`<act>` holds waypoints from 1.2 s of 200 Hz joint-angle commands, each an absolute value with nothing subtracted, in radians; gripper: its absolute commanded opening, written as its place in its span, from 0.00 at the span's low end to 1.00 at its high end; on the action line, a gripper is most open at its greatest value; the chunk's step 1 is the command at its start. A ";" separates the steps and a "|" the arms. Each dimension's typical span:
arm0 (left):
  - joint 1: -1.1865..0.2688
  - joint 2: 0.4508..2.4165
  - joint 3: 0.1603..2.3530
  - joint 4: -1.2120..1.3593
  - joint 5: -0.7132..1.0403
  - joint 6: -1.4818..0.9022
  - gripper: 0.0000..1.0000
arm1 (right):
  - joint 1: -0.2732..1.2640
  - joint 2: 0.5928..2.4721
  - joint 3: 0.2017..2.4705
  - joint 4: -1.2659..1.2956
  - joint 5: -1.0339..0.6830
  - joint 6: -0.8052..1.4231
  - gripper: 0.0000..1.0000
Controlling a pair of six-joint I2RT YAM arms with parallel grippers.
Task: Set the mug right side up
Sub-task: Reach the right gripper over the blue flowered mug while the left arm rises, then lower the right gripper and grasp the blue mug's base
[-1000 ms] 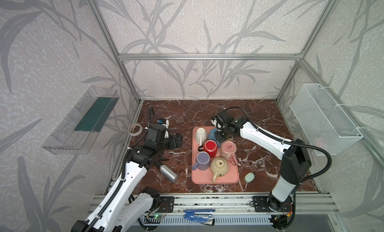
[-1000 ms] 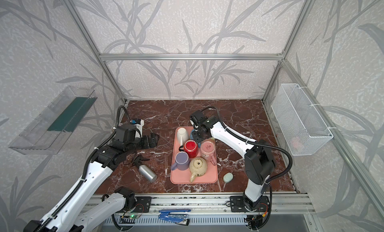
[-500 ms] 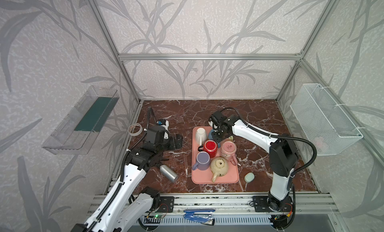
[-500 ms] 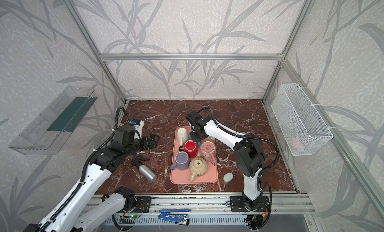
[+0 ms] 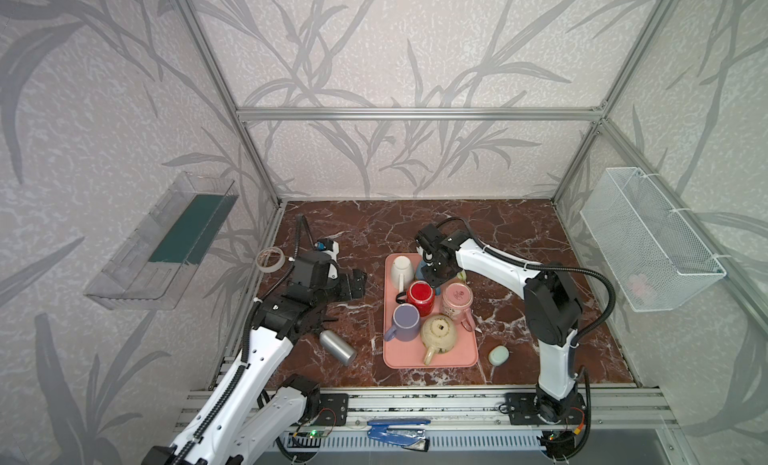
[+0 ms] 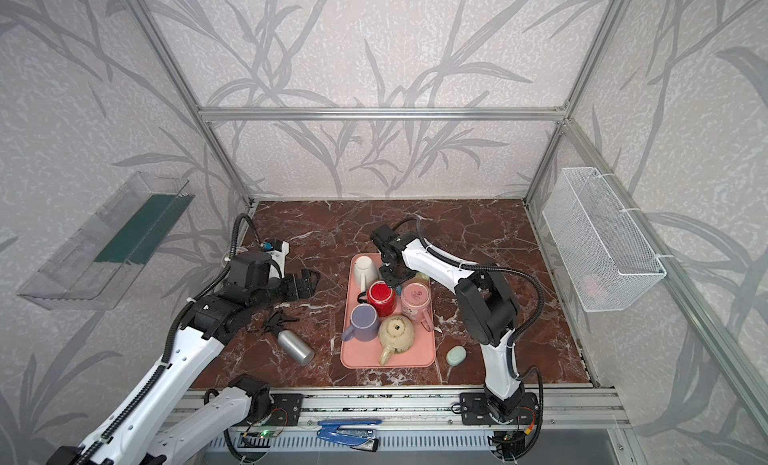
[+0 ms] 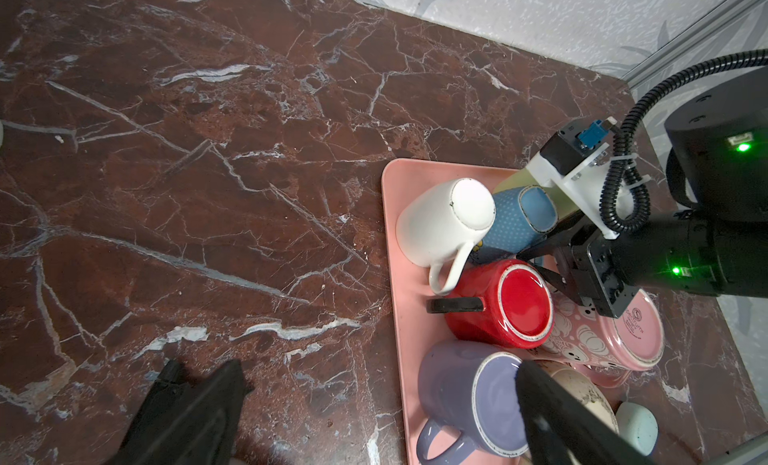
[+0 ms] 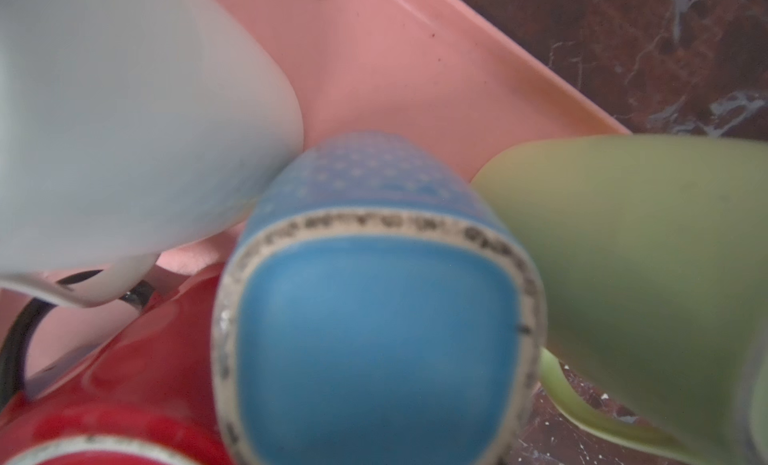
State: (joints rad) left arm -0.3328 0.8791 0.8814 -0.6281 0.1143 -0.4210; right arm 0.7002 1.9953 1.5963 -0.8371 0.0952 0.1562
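A blue dotted mug (image 7: pixel 515 221) stands upside down at the far end of the pink tray (image 5: pixel 430 359), wedged between a white mug (image 5: pixel 402 267) and a green mug (image 8: pixel 644 255). Its flat base (image 8: pixel 374 338) fills the right wrist view and hides the fingers there. My right gripper (image 5: pixel 436 276) is down at this mug, over the gap to the red mug (image 5: pixel 420 296). In the left wrist view its black fingers (image 7: pixel 552 242) reach to the blue mug's side; what they hold is not visible. My left gripper (image 5: pixel 353 284) hangs open over the marble left of the tray.
The tray also carries a pink mug (image 5: pixel 456 298), a purple mug (image 5: pixel 405 321) and a cream teapot (image 5: pixel 438 334), all packed close. On the marble lie a metal cylinder (image 5: pixel 337 347), a tape roll (image 5: pixel 270 260) and a pale green oval (image 5: pixel 498 355).
My right gripper has shifted a little left and down onto the blue mug, and its elbow has swung in. The left arm has barely moved.
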 commanded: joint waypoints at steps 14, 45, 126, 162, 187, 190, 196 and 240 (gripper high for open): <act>-0.336 0.891 0.874 -0.631 0.138 -0.420 0.99 | 0.701 2.032 1.651 -0.867 0.110 0.158 0.39; -0.336 0.899 0.873 -0.629 0.144 -0.420 0.99 | 0.701 2.052 1.671 -0.875 0.118 0.156 0.35; -0.337 0.938 0.876 -0.626 0.163 -0.423 0.99 | 0.700 2.066 1.682 -0.879 0.122 0.158 0.19; -0.337 0.943 0.875 -0.624 0.161 -0.423 0.99 | 0.700 2.050 1.687 -0.887 0.123 0.157 0.10; -0.337 0.946 0.875 -0.621 0.163 -0.425 0.99 | 0.700 2.025 1.682 -0.881 0.125 0.158 0.05; -0.337 0.946 0.876 -0.621 0.165 -0.426 0.99 | 0.700 2.022 1.683 -0.881 0.126 0.158 0.05; -0.337 0.948 0.874 -0.620 0.164 -0.426 0.99 | 0.700 2.015 1.680 -0.880 0.127 0.158 0.04; -0.336 0.951 0.871 -0.611 0.169 -0.434 0.99 | 0.697 1.948 1.659 -0.861 0.131 0.158 0.00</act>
